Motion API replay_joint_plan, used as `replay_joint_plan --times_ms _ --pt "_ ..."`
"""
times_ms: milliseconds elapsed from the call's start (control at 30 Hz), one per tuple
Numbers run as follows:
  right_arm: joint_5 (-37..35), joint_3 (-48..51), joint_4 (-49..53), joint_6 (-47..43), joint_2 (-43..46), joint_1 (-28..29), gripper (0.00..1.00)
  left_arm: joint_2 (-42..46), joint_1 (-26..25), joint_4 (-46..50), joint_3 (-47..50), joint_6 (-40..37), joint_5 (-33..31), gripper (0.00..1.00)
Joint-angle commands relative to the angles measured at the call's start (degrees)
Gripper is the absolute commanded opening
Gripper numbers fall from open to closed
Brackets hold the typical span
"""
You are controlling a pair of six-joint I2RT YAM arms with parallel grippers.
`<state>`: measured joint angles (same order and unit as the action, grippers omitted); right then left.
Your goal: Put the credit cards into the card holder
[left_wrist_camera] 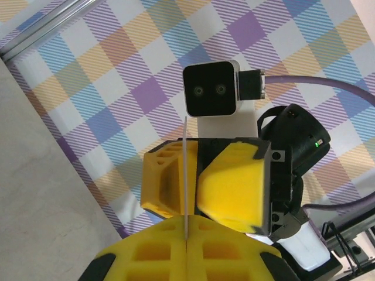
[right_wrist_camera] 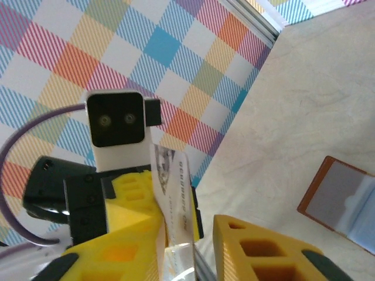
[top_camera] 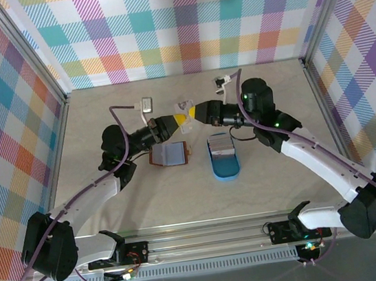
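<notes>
Left gripper (left_wrist_camera: 187,227) was clenched on one card (left_wrist_camera: 186,175), seen edge-on from the left wrist and pinched at its near end. Right gripper (right_wrist_camera: 187,234) faced it nose to nose with its jaws parted. A gap showed between the card and one finger, so it was squeezing nothing. I read this as a mid-air handover from right to left, likely so the left arm could hold the card by a better end for sliding it in.

The two grippers met above the table (top_camera: 182,203), just beyond the holder (top_camera: 169,154). The holder lay flat, seemingly open with its pocket side up, ready to receive. It sat left of the tray (top_camera: 227,174), near it but apart. More cards (top_camera: 221,151) lay stacked in the tray. The held card was not yet at the holder. The left arm stood nearer to it, which suited the insertion.
</notes>
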<state>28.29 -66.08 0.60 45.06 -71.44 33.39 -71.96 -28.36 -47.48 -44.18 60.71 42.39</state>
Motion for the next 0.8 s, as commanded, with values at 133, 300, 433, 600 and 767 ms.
replay_joint_plan --times_ms 133,300,433,600,767 --pt "5.9 6.1 -6.0 1.0 5.5 -4.1 0.44 -1.3 -0.4 -0.8 -0.2 1.7 -7.0 0.0" --pt "9.5 8.2 -5.7 2.0 6.0 -6.1 0.48 -0.9 -0.5 -0.7 0.0 1.7 -8.6 0.0" --pt "8.6 7.4 -3.4 1.9 5.4 -6.5 0.49 -0.5 -0.5 1.1 0.1 1.2 -8.1 0.0" --pt "13.9 5.0 -2.6 0.6 2.1 -6.7 0.47 -1.2 -1.0 1.1 -0.5 1.4 -5.3 0.0" --pt "16.3 3.2 -1.8 0.8 0.1 -6.7 0.42 -0.9 -2.5 4.3 -1.3 0.3 -4.1 0.0"
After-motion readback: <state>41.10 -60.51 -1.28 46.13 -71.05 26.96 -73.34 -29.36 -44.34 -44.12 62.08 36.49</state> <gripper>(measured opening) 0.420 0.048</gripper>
